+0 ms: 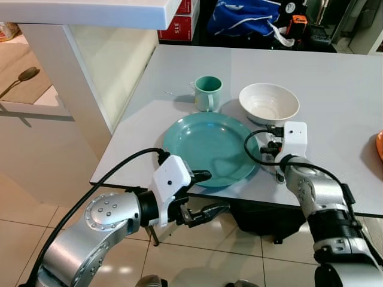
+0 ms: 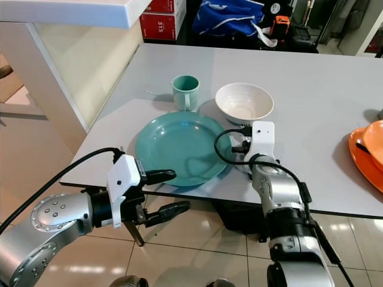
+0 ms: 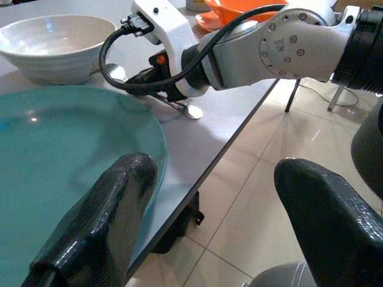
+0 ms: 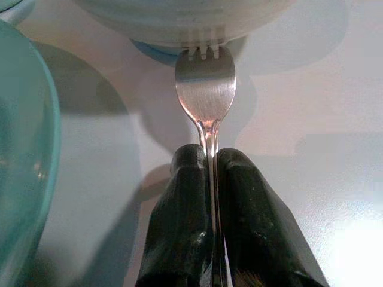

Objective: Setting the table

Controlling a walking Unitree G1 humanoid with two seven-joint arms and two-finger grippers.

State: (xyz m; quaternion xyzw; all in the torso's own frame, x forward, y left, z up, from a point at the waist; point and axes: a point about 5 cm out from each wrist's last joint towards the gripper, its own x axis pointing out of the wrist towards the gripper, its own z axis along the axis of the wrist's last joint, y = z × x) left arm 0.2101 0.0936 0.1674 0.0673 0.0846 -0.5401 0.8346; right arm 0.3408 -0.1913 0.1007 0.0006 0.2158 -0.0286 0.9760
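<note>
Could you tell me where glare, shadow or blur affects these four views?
Left eye view: sharp, soft sheen on the plate. Right eye view: glare on the floor tiles. Left wrist view: the near fingers of the left gripper look sharp, with glossy highlights. Right wrist view: the fork, pinched by the right gripper, gleams; the bowl casts shadow.

— What sort of place is this?
— A home dining corner: a grey table (image 1: 335, 113) laid with a teal plate (image 1: 209, 146), a mug (image 1: 207, 92) and a white bowl (image 1: 269, 103).
— Anything else?
— A white counter (image 1: 90, 12), beige floor tiles (image 1: 251, 257), and a blue bag (image 1: 245, 17) beyond the table.
</note>
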